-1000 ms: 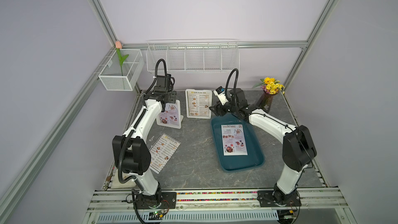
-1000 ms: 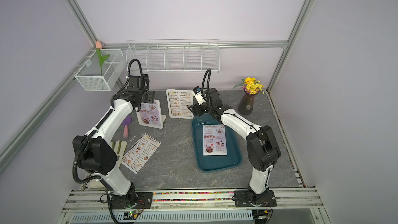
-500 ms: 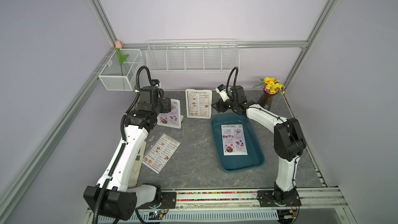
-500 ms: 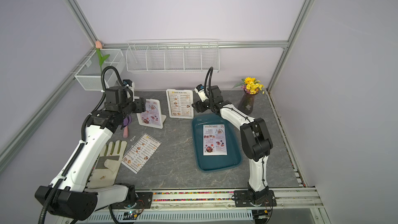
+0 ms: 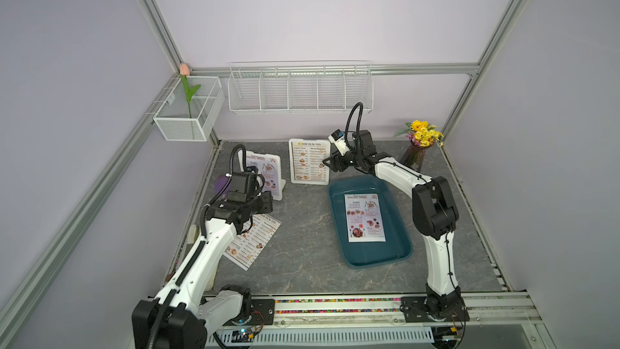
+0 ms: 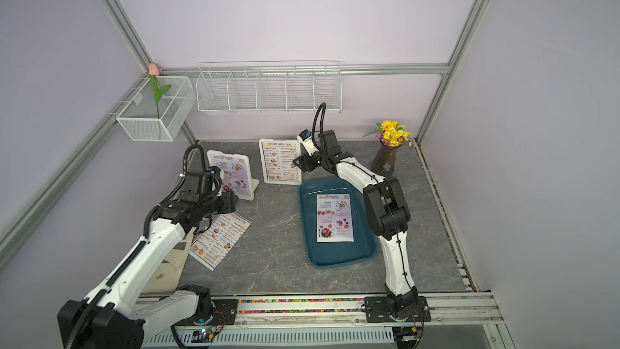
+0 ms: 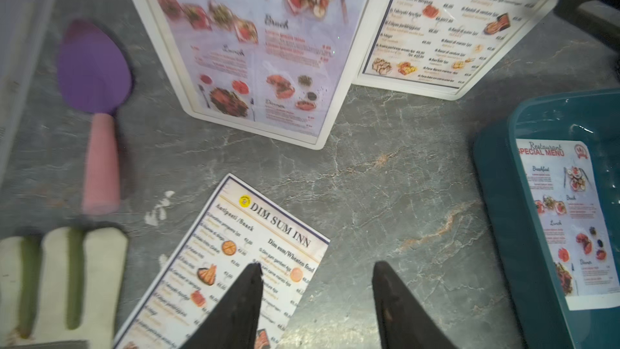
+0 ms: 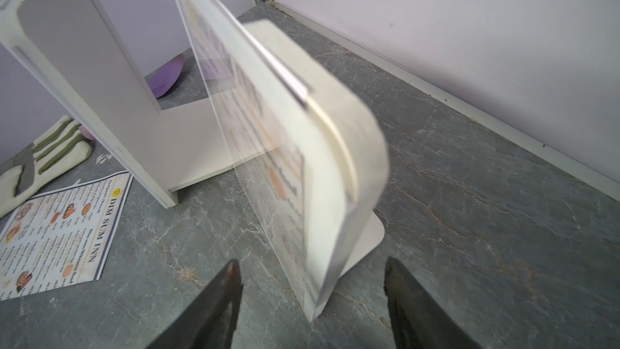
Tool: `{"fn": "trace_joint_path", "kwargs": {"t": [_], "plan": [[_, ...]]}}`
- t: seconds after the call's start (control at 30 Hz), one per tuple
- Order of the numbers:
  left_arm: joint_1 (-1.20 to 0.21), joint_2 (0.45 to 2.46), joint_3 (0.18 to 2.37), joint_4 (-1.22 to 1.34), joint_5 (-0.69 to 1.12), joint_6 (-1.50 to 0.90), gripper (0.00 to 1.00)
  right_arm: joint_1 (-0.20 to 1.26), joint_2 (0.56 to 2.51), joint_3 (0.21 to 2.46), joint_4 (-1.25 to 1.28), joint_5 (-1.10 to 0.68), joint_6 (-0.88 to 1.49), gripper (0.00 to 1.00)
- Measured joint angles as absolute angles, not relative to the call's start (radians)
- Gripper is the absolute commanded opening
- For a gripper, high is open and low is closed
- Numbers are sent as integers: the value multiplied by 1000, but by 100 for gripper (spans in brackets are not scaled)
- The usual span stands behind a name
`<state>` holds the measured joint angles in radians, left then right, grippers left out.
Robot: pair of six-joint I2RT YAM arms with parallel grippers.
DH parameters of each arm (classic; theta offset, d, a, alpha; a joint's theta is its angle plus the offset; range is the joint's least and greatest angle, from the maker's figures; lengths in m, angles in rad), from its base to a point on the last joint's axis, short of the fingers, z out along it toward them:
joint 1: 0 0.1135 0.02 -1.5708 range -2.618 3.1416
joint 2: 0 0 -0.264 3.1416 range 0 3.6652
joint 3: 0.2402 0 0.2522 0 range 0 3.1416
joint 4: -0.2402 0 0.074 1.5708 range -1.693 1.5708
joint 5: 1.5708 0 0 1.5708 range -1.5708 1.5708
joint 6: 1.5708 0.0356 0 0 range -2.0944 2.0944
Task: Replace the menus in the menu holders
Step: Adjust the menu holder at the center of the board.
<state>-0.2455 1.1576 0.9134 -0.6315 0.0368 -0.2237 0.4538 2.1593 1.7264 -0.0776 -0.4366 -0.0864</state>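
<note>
Teal tray (image 5: 394, 219): one, near the right claw (image 8: 310, 263), well apart from the left claw (image 7: 315, 265).

Holders: two, both upright. DIM SUM INN holder (image 5: 309, 161) stands edge-on just ahead of the right claw, not clamped. SPECIAL MENU holder (image 5: 270, 169) stands ahead of the left claw, apart from it.

Menus: four. One in each holder. SPECIAL MENU sheet (image 5: 365, 217) flat in the tray. Loose DIM SUM INN sheet (image 7: 241, 256) flat on the table (image 5: 302, 229) beneath the left claw.

Both claws released, empty.
</note>
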Motion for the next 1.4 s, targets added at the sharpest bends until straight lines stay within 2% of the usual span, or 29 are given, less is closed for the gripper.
{"fn": "trace_joint_path", "kwargs": {"t": [0.3, 0.87, 1.13, 1.27, 1.4], "plan": [[-248, 1427, 940, -416, 80, -291, 44, 453, 2159, 1722, -38, -518, -76, 49], [-248, 1652, 1064, -220, 39, -306, 41, 455, 2159, 1721, -30, -536, -68, 41], [-248, 1633, 1075, -240, 47, -306, 42, 466, 2159, 1710, -23, -544, -55, 35], [-248, 1536, 1075, -306, 50, -307, 45, 471, 2159, 1694, -6, -547, -34, 25], [-248, 1402, 1076, -367, 22, -307, 48, 481, 2159, 1670, 0, -534, -25, 19]]}}
